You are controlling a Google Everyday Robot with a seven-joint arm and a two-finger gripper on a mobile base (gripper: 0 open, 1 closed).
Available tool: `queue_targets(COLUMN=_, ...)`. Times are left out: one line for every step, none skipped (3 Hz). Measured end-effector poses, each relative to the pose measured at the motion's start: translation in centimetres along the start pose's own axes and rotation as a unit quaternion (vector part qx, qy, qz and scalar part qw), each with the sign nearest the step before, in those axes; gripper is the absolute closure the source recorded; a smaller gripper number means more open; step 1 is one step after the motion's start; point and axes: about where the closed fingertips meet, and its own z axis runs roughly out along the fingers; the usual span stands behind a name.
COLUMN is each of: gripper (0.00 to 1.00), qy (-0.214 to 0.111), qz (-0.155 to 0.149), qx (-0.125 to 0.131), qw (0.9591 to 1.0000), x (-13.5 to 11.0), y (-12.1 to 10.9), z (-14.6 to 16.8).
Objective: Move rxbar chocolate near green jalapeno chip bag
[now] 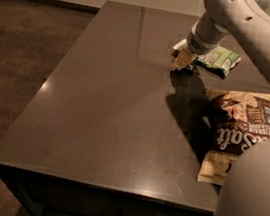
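The green jalapeno chip bag (pixel 219 59), light green and white and crinkled, lies at the far right of the dark table (pixel 110 106). My gripper (pixel 183 60) hangs from the arm just left of the bag, low over the table and touching or almost touching the bag's left end. The rxbar chocolate does not show as a separate thing. A small dark shape under the gripper may be it or only shadow.
A larger brown and cream "Sea Salt" bag (pixel 240 133) lies at the right, nearer the front edge. My arm's grey body (pixel 253 198) covers the front right corner. The arm's shadow falls between the two bags. A dark floor lies to the left.
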Motion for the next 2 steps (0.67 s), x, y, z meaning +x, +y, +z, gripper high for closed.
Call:
queue_targets(gripper=0.0, qy=0.001, qz=-0.001, qx=-0.001, qw=1.0, x=0.03, y=0.1, z=0.24)
queue_targets(gripper=0.0, qy=0.001, qz=-0.001, qx=-0.001, qw=1.0, x=0.03, y=0.11, z=0.25)
